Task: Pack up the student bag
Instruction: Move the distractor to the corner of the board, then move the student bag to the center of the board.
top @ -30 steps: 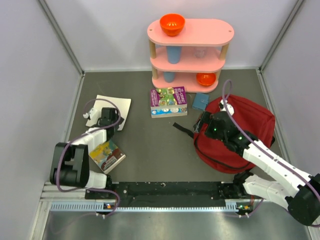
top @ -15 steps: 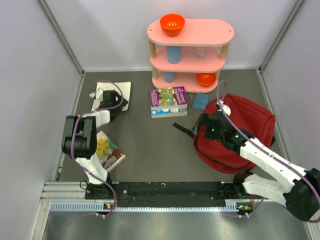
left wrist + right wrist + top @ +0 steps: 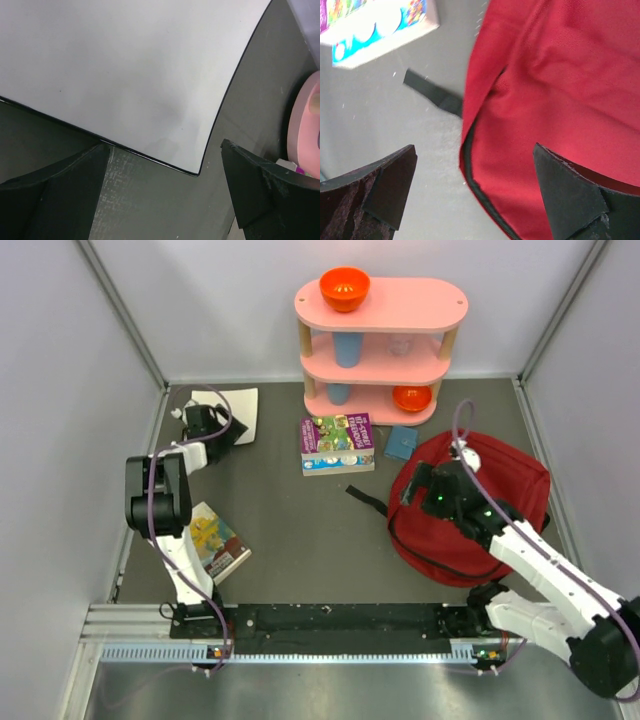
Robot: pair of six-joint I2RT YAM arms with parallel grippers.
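Red fabric fills most of what our right wrist camera sees; the student bag (image 3: 505, 475) lies slumped on the dark table (image 3: 290, 530), right of centre and near the right wall; its black strap (image 3: 432, 91) trails off to the left across the tabletop. Our right gripper (image 3: 474, 150) hangs over the bag's left edge, where a black zipper line (image 3: 479, 192) curves along the seam; its jaws are spread wide and grasp nothing; we cannot tell whether either finger touches the cloth.

Our left gripper (image 3: 164, 150) is out at the far left corner of the table, above a white sheet (image 3: 125, 70); its jaws are likewise released and empty, one finger on each side of the sheet's corner; whether they rest on the table we cannot tell.

At the back stands a pink shelf (image 3: 440, 302) with an orange bowl (image 3: 344, 287) on top and a blue cup (image 3: 347, 348) on the middle tier; just in front of it lies a purple and green book (image 3: 337, 443), with a small blue object (image 3: 402, 443) between that book and the bag; a small picture book (image 3: 218, 546) lies beside the left arm.
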